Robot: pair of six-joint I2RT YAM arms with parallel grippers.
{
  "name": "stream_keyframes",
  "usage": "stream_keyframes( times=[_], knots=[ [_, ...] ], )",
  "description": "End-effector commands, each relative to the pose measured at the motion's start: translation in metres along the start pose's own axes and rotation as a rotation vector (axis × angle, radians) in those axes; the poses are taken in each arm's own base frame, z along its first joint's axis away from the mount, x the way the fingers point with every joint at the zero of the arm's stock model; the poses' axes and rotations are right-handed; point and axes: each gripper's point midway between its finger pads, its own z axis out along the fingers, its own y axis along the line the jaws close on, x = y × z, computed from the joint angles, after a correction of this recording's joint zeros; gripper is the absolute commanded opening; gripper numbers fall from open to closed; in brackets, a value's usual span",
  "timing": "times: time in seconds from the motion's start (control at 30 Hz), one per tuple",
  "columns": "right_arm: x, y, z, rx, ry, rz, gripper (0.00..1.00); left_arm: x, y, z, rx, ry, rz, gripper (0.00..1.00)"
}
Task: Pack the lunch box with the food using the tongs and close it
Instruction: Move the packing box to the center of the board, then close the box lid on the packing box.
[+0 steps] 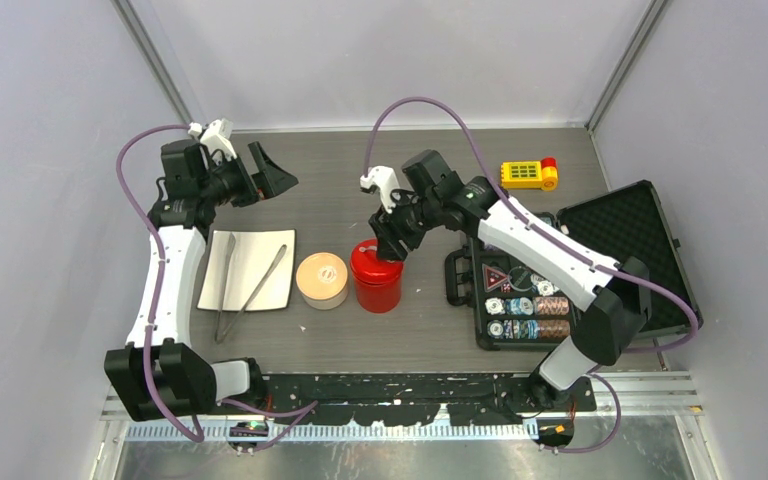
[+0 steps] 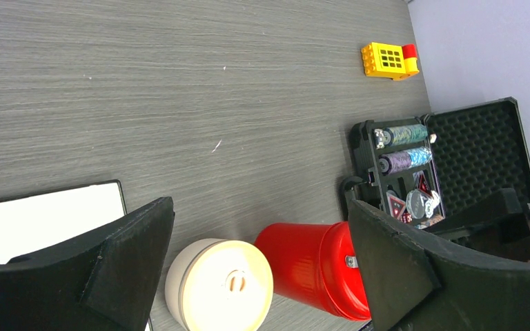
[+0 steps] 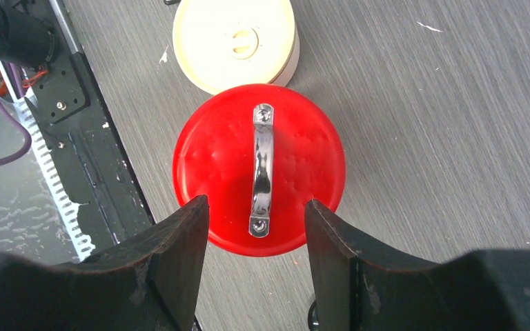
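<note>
The lunch box point(image 1: 322, 281) is a small round tin with its tan lid on, standing mid-table; it also shows as the tin point(image 2: 219, 283) and the lid point(image 3: 234, 41). Touching it on the right stands a red canister point(image 1: 376, 282), whose red lid point(image 3: 214, 158) carries a steel handle point(image 3: 262, 169). My right gripper point(image 1: 388, 240) hovers open just over that lid, its jaws point(image 3: 257, 203) apart on either side of the handle's near end, touching nothing. The tongs point(image 1: 250, 290) lie on a white plate point(image 1: 260, 250). My left gripper point(image 1: 275, 175) is raised at the back left, wide open and empty point(image 2: 260, 207). No food is in view.
An open black case of poker chips point(image 1: 520, 300) lies at the right, close to the right arm. A yellow and red toy block point(image 1: 528, 173) sits at the back right. The plate's corner point(image 2: 41, 221) shows beside my left finger. Grey walls enclose the table.
</note>
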Motion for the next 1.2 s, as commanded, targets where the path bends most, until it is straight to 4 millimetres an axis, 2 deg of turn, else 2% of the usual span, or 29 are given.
stream_keyframes(
  times=[0.0, 0.17, 0.3, 0.43, 0.6, 0.87, 1.03, 1.17],
  knots=[
    [-0.017, -0.006, 0.003, 0.006, -0.034, -0.023, 0.58, -0.012, -0.006, -0.004, 0.013, -0.047, 0.025, 1.0],
    [-0.009, 0.0, 0.01, -0.047, -0.009, -0.033, 0.54, -0.014, -0.005, -0.002, 0.014, -0.048, 0.018, 1.0],
    [-0.013, 0.008, 0.006, -0.082, -0.026, -0.058, 0.44, -0.013, -0.005, -0.002, 0.016, -0.046, 0.017, 1.0],
    [-0.014, 0.014, 0.0, -0.094, -0.043, -0.092, 0.38, -0.012, -0.005, -0.002, 0.017, -0.046, 0.017, 1.0],
    [-0.007, 0.018, 0.001, -0.09, -0.037, -0.151, 0.35, -0.011, -0.005, -0.003, 0.018, -0.046, 0.018, 1.0],
    [-0.002, 0.024, 0.002, -0.076, -0.043, -0.236, 0.24, -0.008, -0.005, -0.004, 0.014, -0.043, 0.019, 1.0],
    [-0.001, 0.021, 0.007, -0.063, -0.033, -0.227, 0.22, -0.007, -0.004, -0.003, 0.013, -0.041, 0.009, 1.0],
    [-0.008, 0.018, 0.007, -0.05, -0.041, -0.215, 0.13, -0.009, -0.005, -0.004, 0.014, -0.046, 0.006, 1.0]
  ],
)
